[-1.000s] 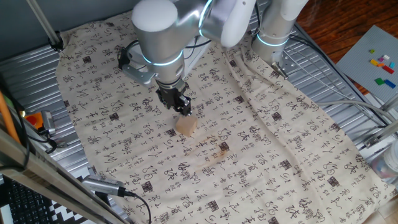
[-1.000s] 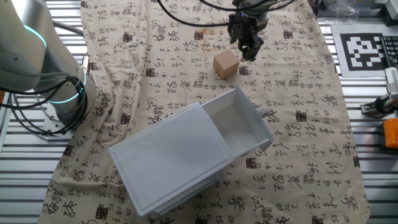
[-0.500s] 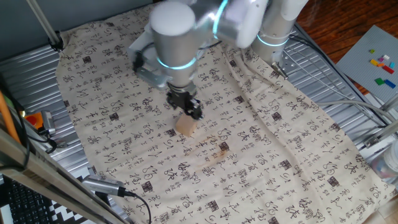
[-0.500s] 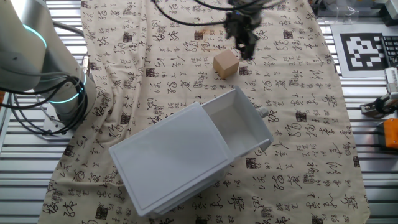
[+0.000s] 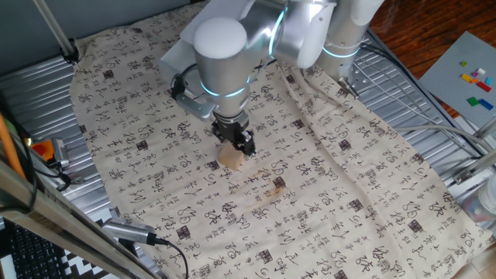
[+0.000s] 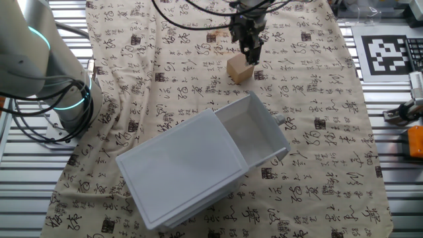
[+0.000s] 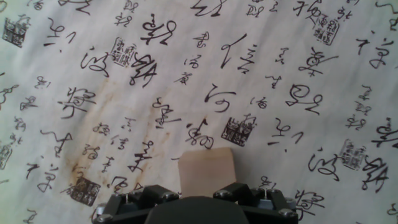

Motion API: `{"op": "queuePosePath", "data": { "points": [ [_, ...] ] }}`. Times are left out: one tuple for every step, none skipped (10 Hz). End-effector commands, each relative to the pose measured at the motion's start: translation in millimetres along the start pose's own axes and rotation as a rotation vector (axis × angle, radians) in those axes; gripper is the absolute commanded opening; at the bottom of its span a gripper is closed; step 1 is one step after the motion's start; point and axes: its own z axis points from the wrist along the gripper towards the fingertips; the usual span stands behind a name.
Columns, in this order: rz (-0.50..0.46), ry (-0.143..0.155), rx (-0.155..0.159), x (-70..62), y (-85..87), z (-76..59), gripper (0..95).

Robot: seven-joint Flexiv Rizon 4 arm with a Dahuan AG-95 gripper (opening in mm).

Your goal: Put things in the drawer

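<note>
The pale tan wooden block point(image 5: 229, 159) rests on the printed cloth; it also shows in the other fixed view point(image 6: 239, 69). My gripper point(image 5: 239, 146) hangs right over it, fingers pointing down at its top edge point(image 6: 249, 53), and looks open and empty. In the hand view the block point(image 7: 207, 167) sits at the bottom centre, partly under the gripper's black housing point(image 7: 199, 208); the fingertips are hidden there. The white cabinet point(image 6: 178, 172) lies nearer the camera with its drawer point(image 6: 272, 135) pulled out and empty, its round knob point(image 6: 282, 121) to the right.
A brownish stain point(image 5: 271, 190) marks the cloth beside the block. A second arm's base point(image 6: 39, 59) stands at the left. Bright toy bricks point(image 5: 477, 81) lie on a grey sheet at far right. A black-and-white marker card point(image 6: 390, 46) lies off the cloth.
The gripper has moved sideways from beside the block to directly over it and come lower. The block and the drawer have not moved.
</note>
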Motion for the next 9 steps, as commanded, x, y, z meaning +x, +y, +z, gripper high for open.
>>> {"op": "queuePosePath", "data": {
  "points": [
    [-0.011,-0.003,0.001,0.4,-0.5,6.5,76.0],
    [-0.013,-0.004,0.002,0.9,-1.5,8.6,76.0],
    [-0.014,-0.003,0.002,1.0,-2.8,8.1,76.0],
    [-0.021,-0.002,0.000,0.8,-7.9,4.7,76.0],
    [-0.024,-0.002,-0.002,0.5,-9.0,3.7,76.0],
    [-0.020,-0.005,-0.015,0.5,-9.0,3.7,76.0],
    [-0.015,-0.003,-0.016,0.5,-9.0,3.7,76.0],
    [-0.018,0.008,-0.029,0.5,-9.0,3.7,76.0],
    [-0.018,0.018,-0.041,0.5,-9.0,3.7,76.0]
  ]
}}
